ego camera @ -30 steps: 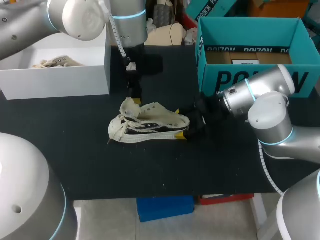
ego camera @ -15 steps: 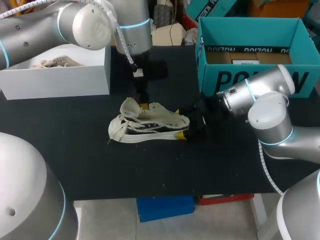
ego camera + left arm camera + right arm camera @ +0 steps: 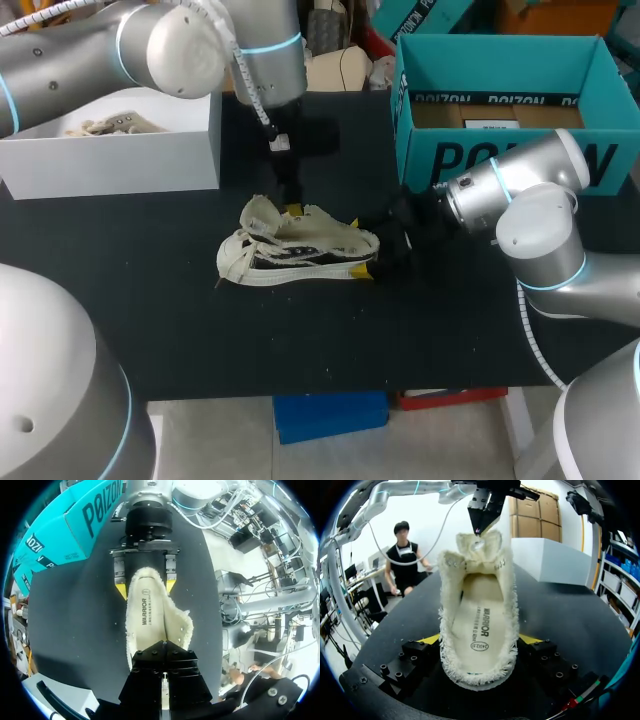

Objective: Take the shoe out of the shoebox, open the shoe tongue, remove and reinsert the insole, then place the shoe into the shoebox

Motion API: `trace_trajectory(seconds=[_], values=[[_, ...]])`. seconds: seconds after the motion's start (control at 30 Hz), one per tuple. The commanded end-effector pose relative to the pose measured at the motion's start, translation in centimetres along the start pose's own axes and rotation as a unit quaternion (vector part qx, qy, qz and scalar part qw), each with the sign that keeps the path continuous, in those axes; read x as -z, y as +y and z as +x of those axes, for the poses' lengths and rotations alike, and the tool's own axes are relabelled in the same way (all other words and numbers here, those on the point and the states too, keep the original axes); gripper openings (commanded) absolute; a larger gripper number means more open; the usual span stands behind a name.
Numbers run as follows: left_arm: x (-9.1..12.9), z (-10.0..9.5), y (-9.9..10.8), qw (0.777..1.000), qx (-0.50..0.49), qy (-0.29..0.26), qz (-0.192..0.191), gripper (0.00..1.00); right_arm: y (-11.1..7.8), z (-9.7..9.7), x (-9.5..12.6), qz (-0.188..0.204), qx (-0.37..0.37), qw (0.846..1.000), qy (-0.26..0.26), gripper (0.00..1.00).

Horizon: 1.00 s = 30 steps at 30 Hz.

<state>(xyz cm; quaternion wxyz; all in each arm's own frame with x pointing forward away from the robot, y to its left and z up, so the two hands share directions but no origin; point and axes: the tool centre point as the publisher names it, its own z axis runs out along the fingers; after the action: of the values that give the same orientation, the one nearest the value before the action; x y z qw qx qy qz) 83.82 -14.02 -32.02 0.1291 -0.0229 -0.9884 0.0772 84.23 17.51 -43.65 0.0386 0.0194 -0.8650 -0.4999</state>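
Head view showed the cream canvas shoe (image 3: 300, 248) sitting on its sole on the black surface (image 3: 200, 330). Its long axis ran from 9 to 3 o'clock, with the laces (image 3: 232, 262) and toe at 9 and the heel at 3.

The right claw (image 3: 362, 248) came in from 3 o'clock and was closed on the heel, a yellow tip pressed to each side. The right wrist view confirmed this: the heel sat between the tips, and the insole (image 3: 479, 625) lay flat inside, in plain sight down the shoe's length.

The left claw (image 3: 290, 207) hung from the 12 o'clock side, right at the mouth of the shoe and just heelward of the upturned tongue (image 3: 260, 215). It was closed, but I could not tell whether it had hold of anything.

To my eye the insole was the next thing to fetch. The left claw was the nearer and the only free one, so the move would turn on dropping straight into the opening.

The white shoebox (image 3: 110, 155) stood at 10 o'clock from the shoe and a teal cardboard box (image 3: 500, 160) at 2 o'clock. Both were well apart from it. Only the tongue and the frayed collar crowded the way in.
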Motion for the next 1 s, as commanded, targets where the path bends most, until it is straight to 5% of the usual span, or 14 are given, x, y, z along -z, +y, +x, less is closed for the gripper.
trace_trajectory(seconds=[0.03, 1.0], values=[[-2.5, 0.2, -1.5, 1.0, -0.009, 0.008, -0.002, 0.0, -0.2, -0.1, 0.0, 0.0, -0.001, 1.0, 0.0, 0.0], [-9.2, -0.8, -1.1, 0.998, 0.002, 0.057, -0.013, 0.0, -0.2, -0.1, 0.0, 0.0, -0.001, 1.0, 0.0, 0.0]])
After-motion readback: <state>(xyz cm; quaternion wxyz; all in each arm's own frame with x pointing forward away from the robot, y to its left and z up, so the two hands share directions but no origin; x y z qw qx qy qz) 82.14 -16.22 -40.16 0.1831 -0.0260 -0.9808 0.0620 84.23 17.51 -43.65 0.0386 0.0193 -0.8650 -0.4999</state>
